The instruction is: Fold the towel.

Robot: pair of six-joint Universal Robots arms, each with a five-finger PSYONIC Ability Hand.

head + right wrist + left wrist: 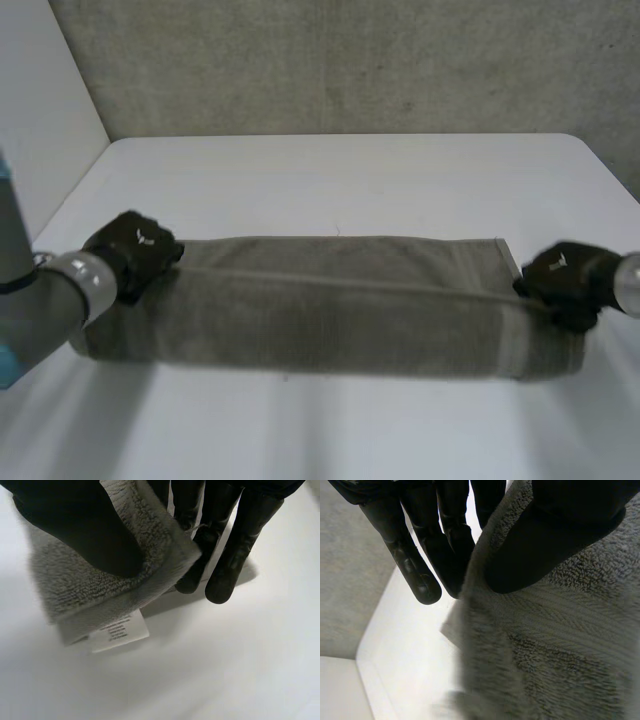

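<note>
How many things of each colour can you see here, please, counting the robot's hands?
Grey: 1, the towel
Black: 2, the left hand and the right hand
White: 1, the label on the towel
Total: 4

Setting: robot lab. White desk (350,180) backed by a bare grey wall (350,60), white panel (40,110) beside. Grey arm (45,305) over desk.

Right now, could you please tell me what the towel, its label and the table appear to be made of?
Towel: grey terry cloth, probably cotton; matte looped pile with a flatter woven band. Label: thin white fabric or paper-like tag bearing small print. Table: smooth white hard top, perhaps laminate; soft sheen.
</note>
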